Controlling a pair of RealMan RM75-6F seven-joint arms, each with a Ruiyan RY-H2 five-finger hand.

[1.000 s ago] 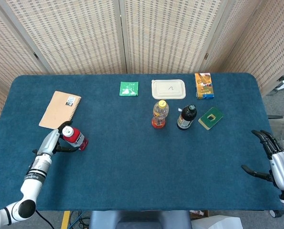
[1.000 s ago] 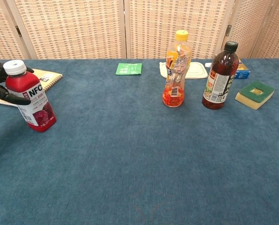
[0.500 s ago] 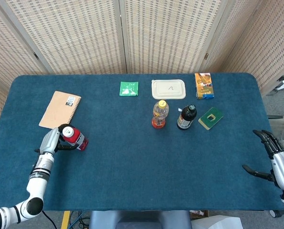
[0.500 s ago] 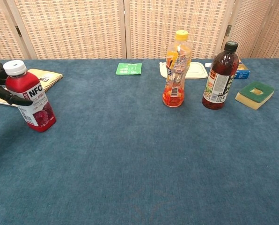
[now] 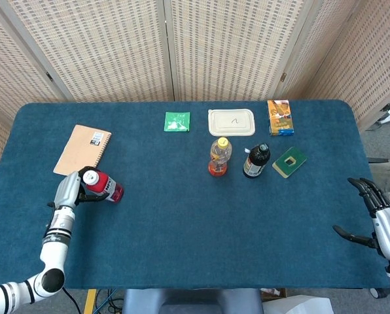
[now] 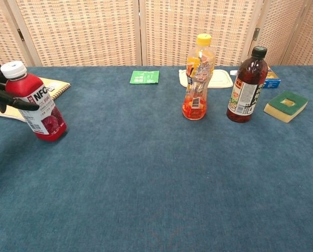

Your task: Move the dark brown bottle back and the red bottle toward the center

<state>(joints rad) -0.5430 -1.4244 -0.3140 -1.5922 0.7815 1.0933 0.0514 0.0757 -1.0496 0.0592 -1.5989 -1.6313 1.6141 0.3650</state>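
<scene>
We see the blue surface [image 5: 182, 216] first, then the dark brown bottle [image 5: 256, 161] upright right of centre beside the orange bottle [image 5: 219, 157], its move back not yet made. At the left edge our left hand [image 5: 69, 188] wraps the red bottle [image 5: 101, 186] — the grip tips it, top leaning left, likely for the carry toward centre. Both views show that tilt; only the head view shows our right hand [image 5: 378, 219], fingers spread and empty, off the right edge.
</scene>
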